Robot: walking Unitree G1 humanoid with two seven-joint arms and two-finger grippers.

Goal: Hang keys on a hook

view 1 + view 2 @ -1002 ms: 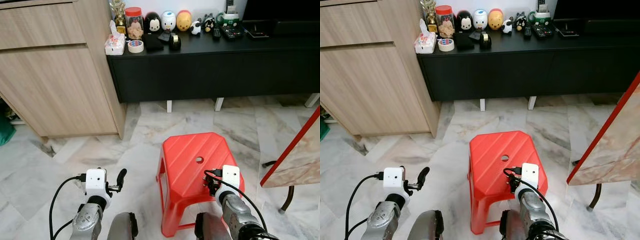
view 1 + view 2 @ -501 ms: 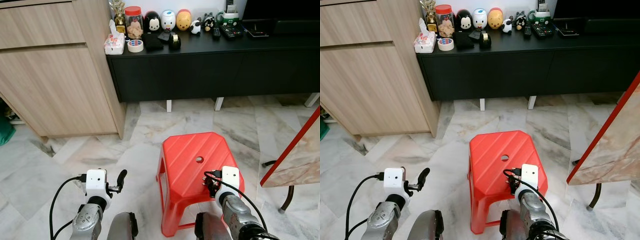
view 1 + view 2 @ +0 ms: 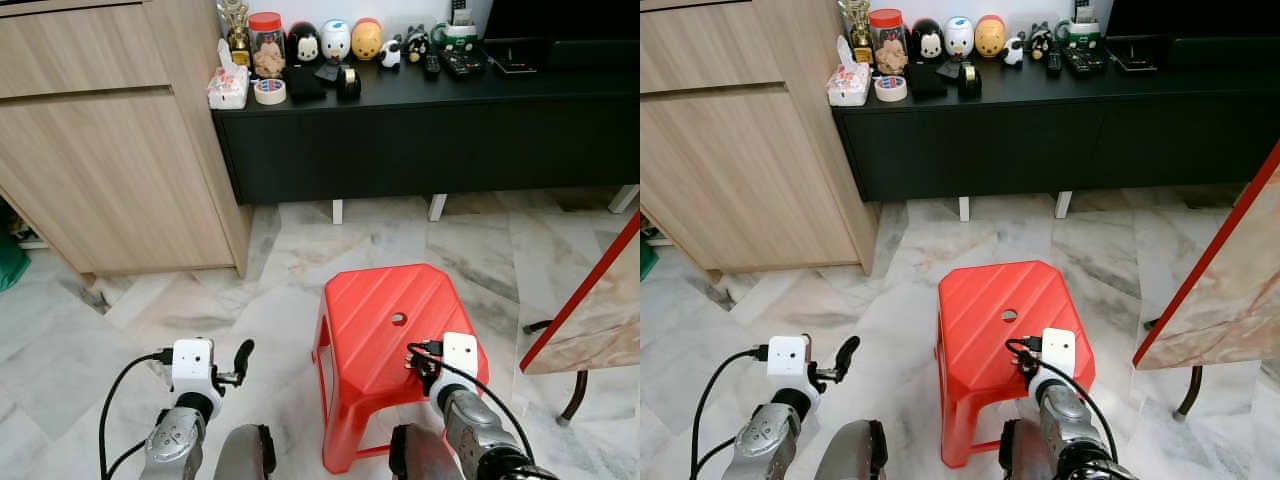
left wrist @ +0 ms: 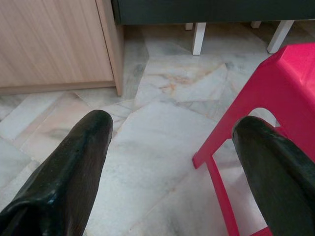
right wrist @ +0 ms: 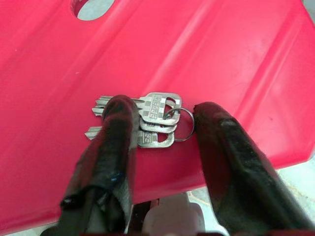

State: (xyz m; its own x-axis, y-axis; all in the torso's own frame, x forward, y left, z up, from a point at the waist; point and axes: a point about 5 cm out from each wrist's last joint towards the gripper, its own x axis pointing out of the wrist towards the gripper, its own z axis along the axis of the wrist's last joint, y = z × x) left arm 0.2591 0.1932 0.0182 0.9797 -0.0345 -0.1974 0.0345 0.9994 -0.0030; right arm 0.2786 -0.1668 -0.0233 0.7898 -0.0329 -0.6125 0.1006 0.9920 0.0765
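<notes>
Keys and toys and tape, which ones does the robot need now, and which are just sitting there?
Needed: keys on the red stool; right gripper, open around them.
Just sitting: tape roll, toy figures, jar, left gripper.

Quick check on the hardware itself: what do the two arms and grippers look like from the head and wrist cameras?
Both arms are silver metal with rounded joints. Each wrist carries a white boxy camera module with a black cable looping back along the arm. The left gripper and right gripper each have two long, glossy black fingers with rounded tips.
</notes>
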